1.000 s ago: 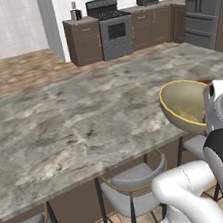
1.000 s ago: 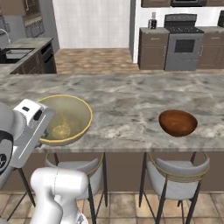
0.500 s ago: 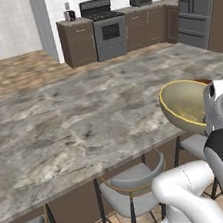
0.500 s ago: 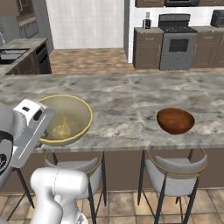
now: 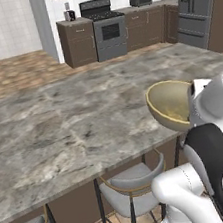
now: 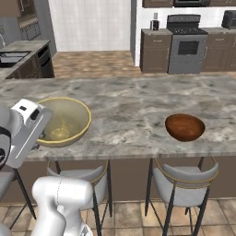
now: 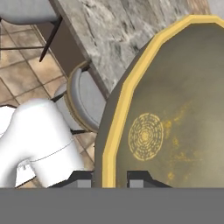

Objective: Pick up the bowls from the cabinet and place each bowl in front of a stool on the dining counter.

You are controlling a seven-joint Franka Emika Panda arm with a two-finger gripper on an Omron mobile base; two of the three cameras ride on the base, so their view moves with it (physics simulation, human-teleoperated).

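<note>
The olive-beige bowl (image 6: pixel 62 120) is round and deep, matte inside, with a bright yellow rim and a faint yellow ring pattern at its bottom. In the hand view the gripper (image 7: pixel 109 178) straddles that rim, one dark fingertip (image 7: pixel 83 179) outside the wall and the other inside, so it appears clamped on the bowl; actual pad contact is hidden at the picture's lower edge. The bowl tilts toward the arm and is carried at the near edge of the dining counter (image 6: pixel 129 97), above a grey-cushioned stool (image 6: pixel 78 177); whether its base touches the stone cannot be told. Nothing lies inside it.

The reddish-brown bowl (image 6: pixel 185 126) is glossy, smooth and round. It stands upright on the marbled grey-beige top near the front edge, directly before a second stool (image 6: pixel 184 182), well apart from the first bowl. It holds nothing visible.

The counter top is flat and veined, with a dark brown base. The left base view shows a broad bare stretch of stone left of the held bowl, with a further stool (image 5: pixel 130 189) tucked under the edge. Beyond the far edge are wood flooring and a grey range (image 6: pixel 185 40) between brown cabinets.
</note>
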